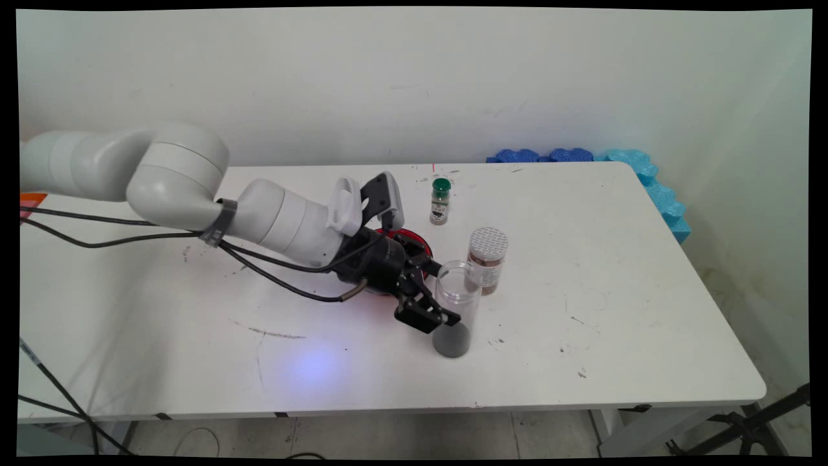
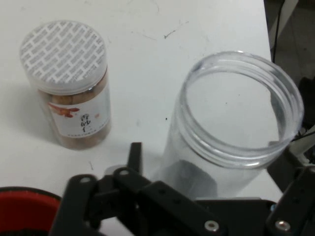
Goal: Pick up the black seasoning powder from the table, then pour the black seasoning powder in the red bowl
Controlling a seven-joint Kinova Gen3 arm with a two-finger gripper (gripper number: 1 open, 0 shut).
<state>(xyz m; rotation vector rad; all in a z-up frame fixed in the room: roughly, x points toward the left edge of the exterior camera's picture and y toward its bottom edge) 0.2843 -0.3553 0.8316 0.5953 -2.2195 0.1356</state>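
Here, end effector straddles the open clear jar (upright).

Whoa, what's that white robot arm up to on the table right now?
The arm's black gripper is open around a clear open-topped jar with some dark powder at its bottom, standing upright on the white table. Just behind it stands a brown spice jar with a patterned seal on top, and farther back a small green-capped bottle. A red round object sits mostly hidden under the hand.
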